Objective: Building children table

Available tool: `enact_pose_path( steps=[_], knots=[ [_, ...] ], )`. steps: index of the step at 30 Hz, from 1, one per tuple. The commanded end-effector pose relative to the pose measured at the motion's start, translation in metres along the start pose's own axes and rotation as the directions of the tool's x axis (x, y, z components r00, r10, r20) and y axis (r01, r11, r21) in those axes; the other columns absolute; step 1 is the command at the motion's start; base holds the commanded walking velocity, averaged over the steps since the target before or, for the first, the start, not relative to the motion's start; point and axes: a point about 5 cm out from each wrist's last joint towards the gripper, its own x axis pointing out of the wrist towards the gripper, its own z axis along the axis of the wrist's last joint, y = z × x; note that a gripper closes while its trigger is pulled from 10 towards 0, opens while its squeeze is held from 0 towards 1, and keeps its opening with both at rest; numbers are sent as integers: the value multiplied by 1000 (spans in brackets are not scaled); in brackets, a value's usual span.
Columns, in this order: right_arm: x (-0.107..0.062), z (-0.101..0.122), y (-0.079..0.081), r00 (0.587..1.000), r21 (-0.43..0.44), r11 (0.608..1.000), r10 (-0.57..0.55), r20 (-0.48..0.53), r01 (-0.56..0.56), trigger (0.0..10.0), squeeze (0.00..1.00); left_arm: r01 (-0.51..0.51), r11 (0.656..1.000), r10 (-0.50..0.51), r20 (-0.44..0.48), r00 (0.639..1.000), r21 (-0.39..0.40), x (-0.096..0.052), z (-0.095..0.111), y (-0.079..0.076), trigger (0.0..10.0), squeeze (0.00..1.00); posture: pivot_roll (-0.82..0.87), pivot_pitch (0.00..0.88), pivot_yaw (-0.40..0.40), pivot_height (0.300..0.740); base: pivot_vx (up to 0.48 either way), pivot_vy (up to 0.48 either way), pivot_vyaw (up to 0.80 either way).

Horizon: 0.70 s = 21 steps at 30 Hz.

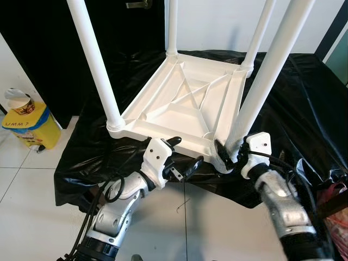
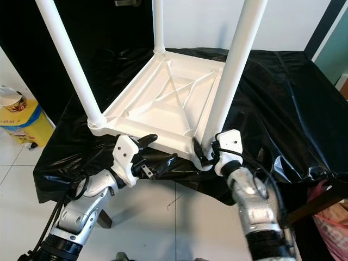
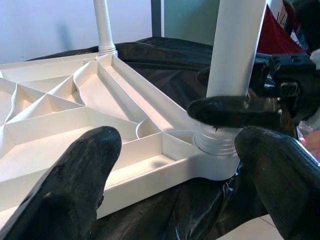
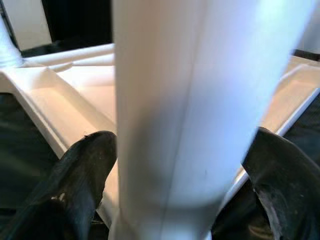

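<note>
the white plastic children's table [image 1: 185, 103] lies upside down on a surface draped in black plastic sheet [image 1: 304, 109], its four white round legs pointing up, one at each corner. the right gripper [image 1: 227, 154] sits around the base of the near right leg [image 1: 261, 81]. the left gripper [image 1: 182, 155] is at the table's near edge, between the near left leg [image 1: 95, 65] and the right one. a yellow container [image 1: 27, 122] stands on the floor to the left.

The yellow container [image 1: 30, 126] on the floor bears handwritten letters, roughly "UMM".
</note>
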Motion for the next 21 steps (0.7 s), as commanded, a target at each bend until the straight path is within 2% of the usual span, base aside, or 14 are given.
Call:
enact_pose_path(
  steps=[1,3,7,12,13,14,15,21],
  knots=[
    [1,-1,1,996,-2,996,90,-3,-90,10000,0,12,1000,-12,-15,1000,-2,0,-4,-4,10000,0,-28,28,-10,740,0,0,0],
    [4,1,0,988,-26,988,154,-4,-154,10000,0,15,1000,-15,-16,1000,-7,0,-4,-6,10000,0,-31,31,-8,740,0,0,0],
    [10,3,-3,979,-68,976,204,-22,-205,10000,0,19,1000,-19,-15,1000,-9,1,-4,-6,10000,0,-34,34,-6,740,0,0,0],
    [16,2,-7,974,-77,971,224,-44,-227,9725,0,20,1000,-20,-14,1000,-7,2,-3,-6,10000,0,-28,38,-12,740,0,0,0],
    [16,0,-8,972,-78,969,230,-53,-234,3294,0,16,1000,-16,-14,1000,-7,2,-3,-5,10000,0,-20,45,-20,740,0,0,0],
    [16,0,-8,972,-78,969,230,-53,-234,3294,0,16,1000,-16,-14,1000,-7,2,-3,-5,10000,0,-20,45,-20,740,0,0,0],
    [16,-2,-8,969,-75,967,239,-62,-243,0,0,8,1000,-8,-15,1000,-7,0,-3,-5,10000,0,-14,49,-26,740,0,0,0],
    [13,-9,-8,961,-65,961,262,-89,-268,0,0,-14,1000,14,-18,1000,-6,-3,-3,-4,10000,0,-4,52,-33,740,0,0,0]
  ],
)
